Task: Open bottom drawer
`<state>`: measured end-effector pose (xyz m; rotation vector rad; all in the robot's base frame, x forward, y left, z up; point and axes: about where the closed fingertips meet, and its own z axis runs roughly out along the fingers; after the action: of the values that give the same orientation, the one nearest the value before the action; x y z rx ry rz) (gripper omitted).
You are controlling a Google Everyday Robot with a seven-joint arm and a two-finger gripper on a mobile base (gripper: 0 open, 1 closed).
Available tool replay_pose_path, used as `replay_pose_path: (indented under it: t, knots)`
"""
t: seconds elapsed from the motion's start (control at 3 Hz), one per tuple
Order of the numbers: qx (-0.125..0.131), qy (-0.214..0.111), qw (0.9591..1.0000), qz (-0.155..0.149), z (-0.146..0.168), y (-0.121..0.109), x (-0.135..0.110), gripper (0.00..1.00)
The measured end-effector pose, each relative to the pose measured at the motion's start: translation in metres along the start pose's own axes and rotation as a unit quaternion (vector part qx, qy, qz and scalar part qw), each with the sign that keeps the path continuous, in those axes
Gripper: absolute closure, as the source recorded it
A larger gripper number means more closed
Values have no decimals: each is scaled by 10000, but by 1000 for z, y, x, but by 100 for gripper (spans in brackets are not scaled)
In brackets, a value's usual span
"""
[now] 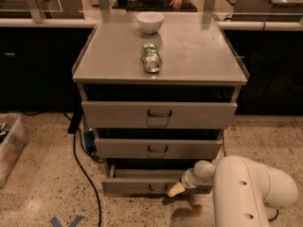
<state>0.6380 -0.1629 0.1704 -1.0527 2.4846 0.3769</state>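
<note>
The bottom drawer [137,185] is the lowest, narrowest grey front of the metal cabinet, with a small dark loop handle [157,188] at its centre. It stands slightly out, showing a strip of its grey inside. My gripper [175,189] is at the end of the white arm [246,193], low at the drawer's front, just right of the handle and touching or nearly touching it. Only a cream fingertip [175,189] shows.
The cabinet top [199,56] holds a white bowl [150,22] and a green can [151,57] lying on its side. The middle drawer [158,148] and top drawer [158,114] are above. A black cable [83,174] runs on the floor at left; a clear bin [9,145] stands far left.
</note>
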Motion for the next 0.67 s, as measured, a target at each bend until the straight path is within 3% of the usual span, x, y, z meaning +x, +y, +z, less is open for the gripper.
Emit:
replay_pose_path:
  t: [0.33,0.67]
  knots:
    - [0,0,10000,0,0,0,0,0]
    - [-63,154,9999,-23,3,18,10,0]
